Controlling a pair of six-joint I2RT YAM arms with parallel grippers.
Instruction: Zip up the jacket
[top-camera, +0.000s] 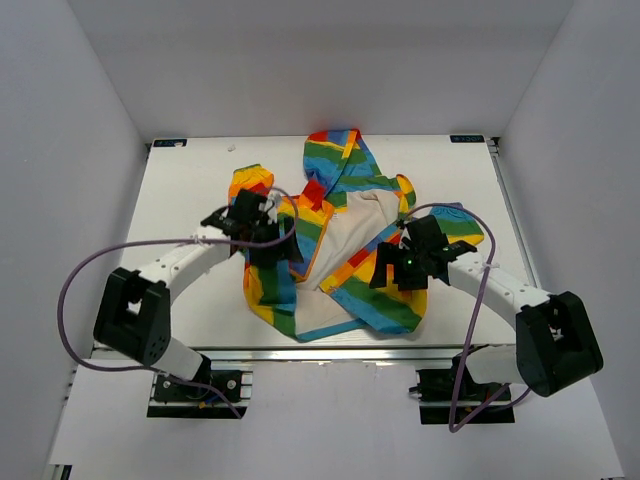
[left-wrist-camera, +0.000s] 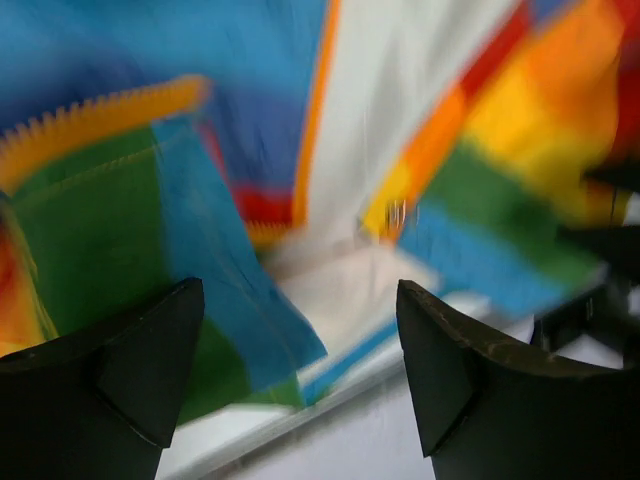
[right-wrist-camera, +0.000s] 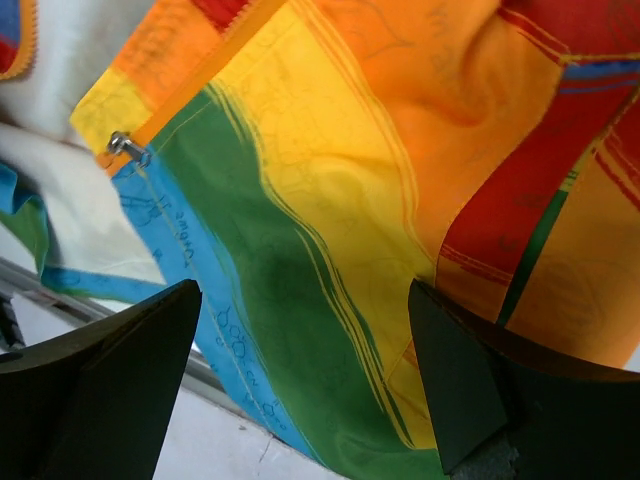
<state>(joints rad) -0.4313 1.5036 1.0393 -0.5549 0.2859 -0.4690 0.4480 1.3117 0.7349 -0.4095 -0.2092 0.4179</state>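
The rainbow-striped jacket (top-camera: 330, 240) lies open on the table with its white lining (top-camera: 350, 235) showing in the middle. My left gripper (top-camera: 268, 248) hovers over the jacket's left front panel; in the left wrist view, which is blurred, it (left-wrist-camera: 298, 290) is open and empty above blue and green fabric (left-wrist-camera: 120, 230) edged with orange zipper teeth (left-wrist-camera: 100, 110). My right gripper (top-camera: 395, 270) hovers over the right front panel; in the right wrist view it (right-wrist-camera: 305, 290) is open and empty above the green stripe (right-wrist-camera: 300, 290). A small metal zipper slider (right-wrist-camera: 125, 146) sits at the lower end of the orange zipper band (right-wrist-camera: 200, 75).
The white table (top-camera: 190, 190) is walled in by white panels at left, right and back. A metal rail (top-camera: 330, 355) runs along the near edge, close to the jacket's hem. The hood (top-camera: 335, 155) lies toward the back.
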